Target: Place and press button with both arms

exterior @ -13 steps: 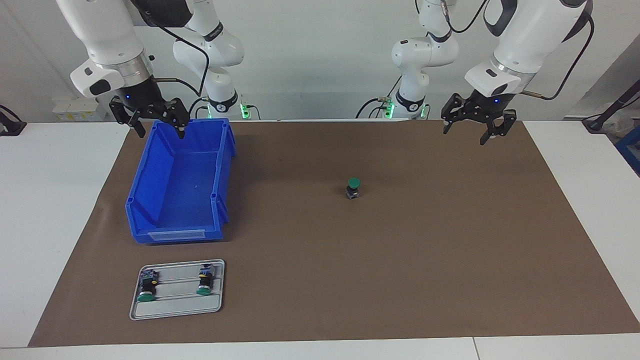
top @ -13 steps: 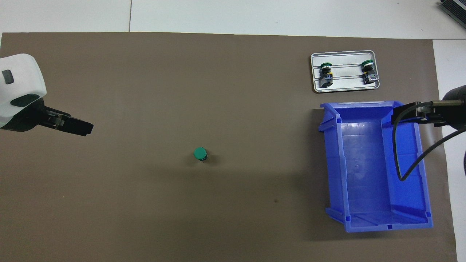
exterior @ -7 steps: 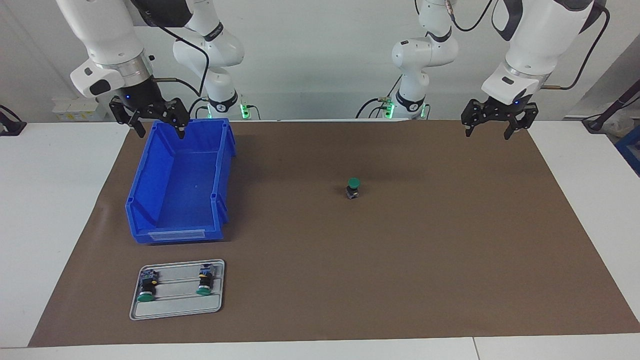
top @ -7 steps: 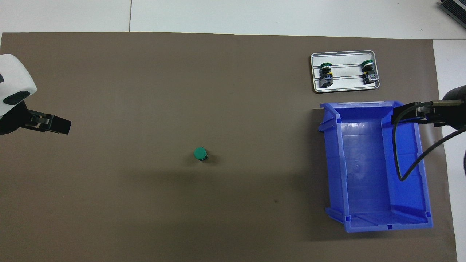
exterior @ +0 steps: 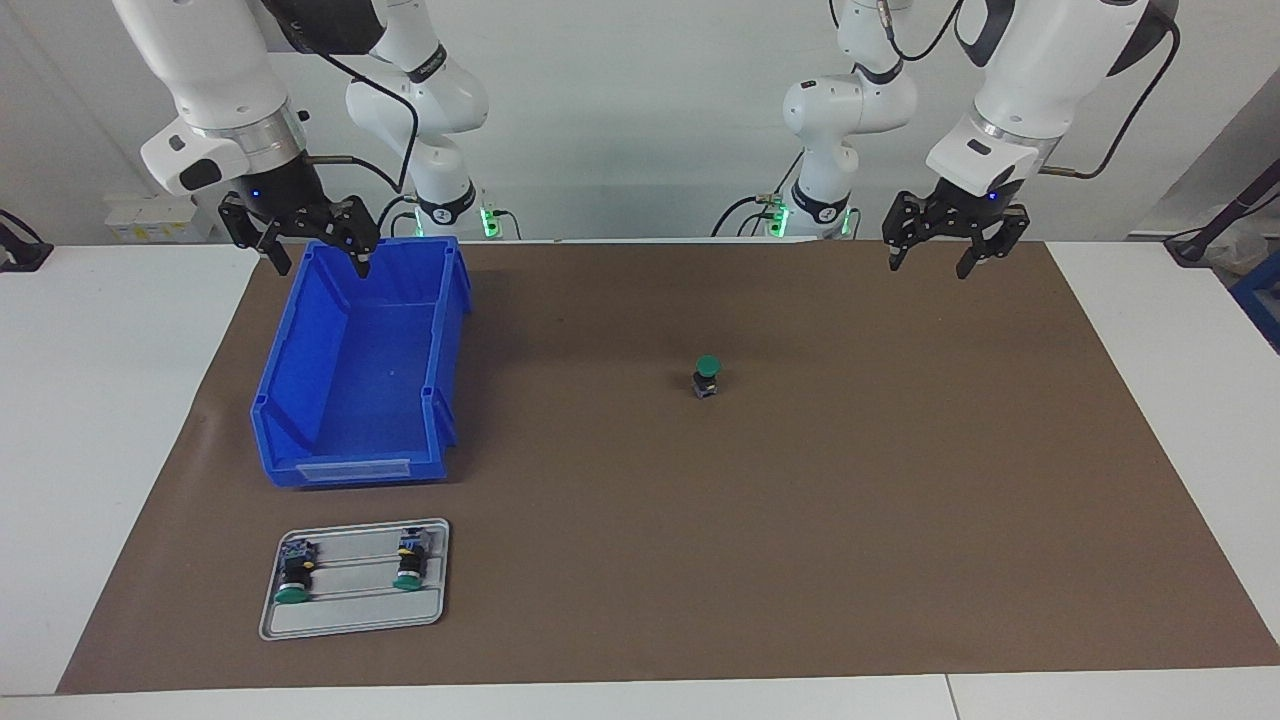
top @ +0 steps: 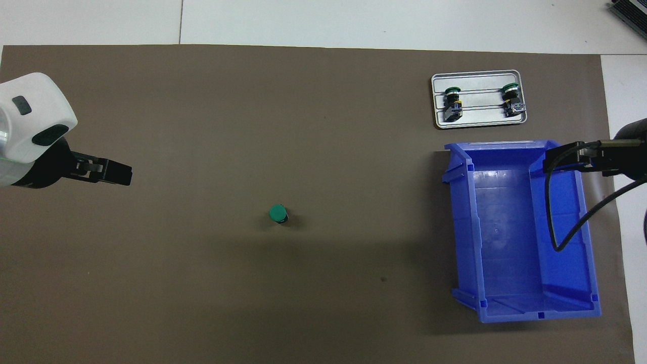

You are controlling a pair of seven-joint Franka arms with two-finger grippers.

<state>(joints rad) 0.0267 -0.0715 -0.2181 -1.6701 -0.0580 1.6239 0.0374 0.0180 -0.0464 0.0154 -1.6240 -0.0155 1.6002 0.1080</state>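
The green-capped, black-bodied push-button (exterior: 707, 377) stands upright mid-surface, placed but, you may judge, unpressed. Your left hand (exterior: 941, 258) hangs open and empty well apart; bring it over the cap. Your right hand (exterior: 319, 256) waits open above the blue plastic bin (exterior: 300, 400).

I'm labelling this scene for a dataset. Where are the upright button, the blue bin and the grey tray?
upright button (exterior: 708, 364): facing view, on its green cap.
blue bin (exterior: 295, 331): facing view, on its side wall.
grey tray (top: 478, 77): overhead view, on its rim farthest from the robots.
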